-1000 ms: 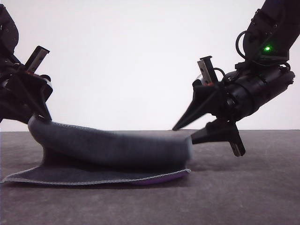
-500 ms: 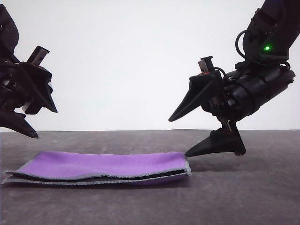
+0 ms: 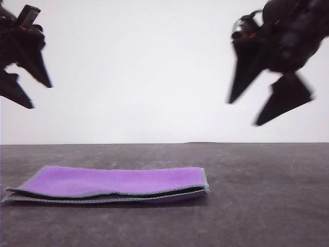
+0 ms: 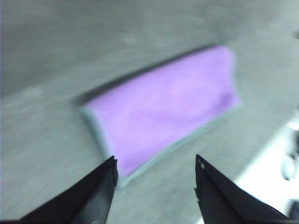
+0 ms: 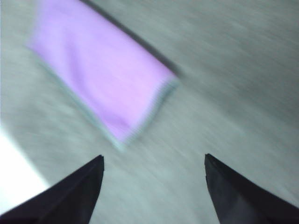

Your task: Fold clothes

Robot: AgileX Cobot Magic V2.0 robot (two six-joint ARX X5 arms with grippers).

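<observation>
The clothes (image 3: 115, 184) lie folded flat on the dark grey table (image 3: 257, 206), purple face up with grey stitched edging, left of centre in the front view. The same purple cloth (image 4: 163, 109) appears blurred in the left wrist view, and again as the cloth (image 5: 98, 70) in the right wrist view. My left gripper (image 3: 40, 95) hangs open high above the cloth's left end. My right gripper (image 3: 241, 113) is open too, raised well above the table past the cloth's right end. Nothing is between either pair of fingers (image 4: 100, 186) (image 5: 233, 191).
The grey table runs bare to the right of the cloth and in front of it. A white wall (image 3: 139, 72) stands behind the table's far edge.
A second ago the left gripper held the cloth's edge, then released it; the cloth now rests folded, purple up. Both open grippers have risen well clear of it, the right one moving right.
</observation>
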